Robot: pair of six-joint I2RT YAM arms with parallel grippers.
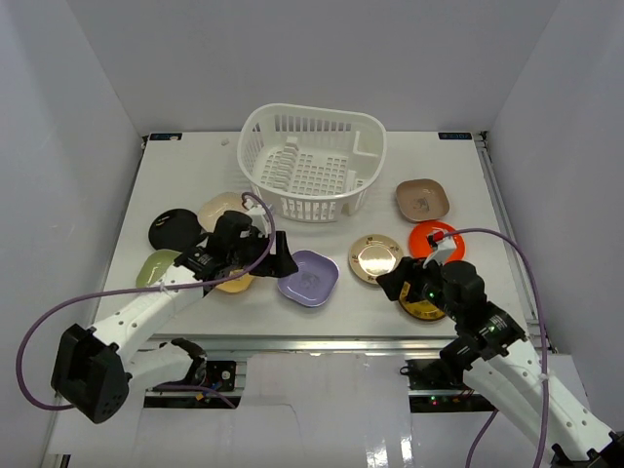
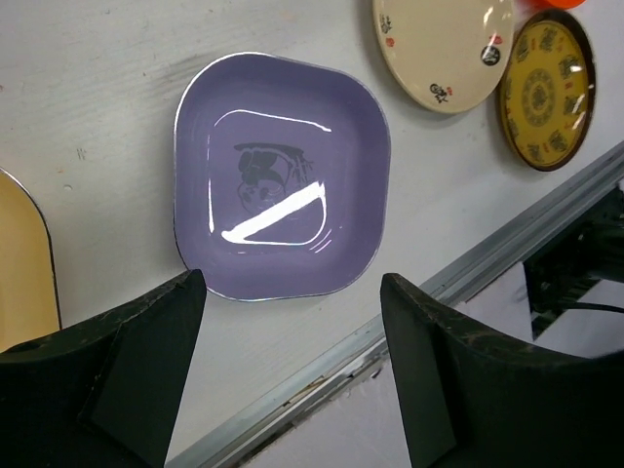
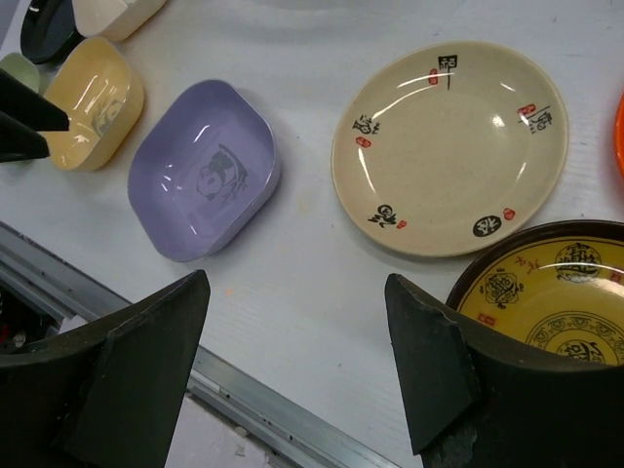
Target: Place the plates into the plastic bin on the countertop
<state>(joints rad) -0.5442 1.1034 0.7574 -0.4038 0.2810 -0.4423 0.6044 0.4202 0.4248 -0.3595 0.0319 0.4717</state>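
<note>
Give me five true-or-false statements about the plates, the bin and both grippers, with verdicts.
1. No plate shows inside the plastic bin. True.
2. The left gripper is shut on the purple dish. False: its jaws stand open, and the dish lies free on the countertop.
3. The right gripper is open. True.
4. The orange plate sits in the plastic bin. False: it lies on the countertop, right of the bin.
5. In the right wrist view, the cream plate lies right of the purple dish. True.
</note>
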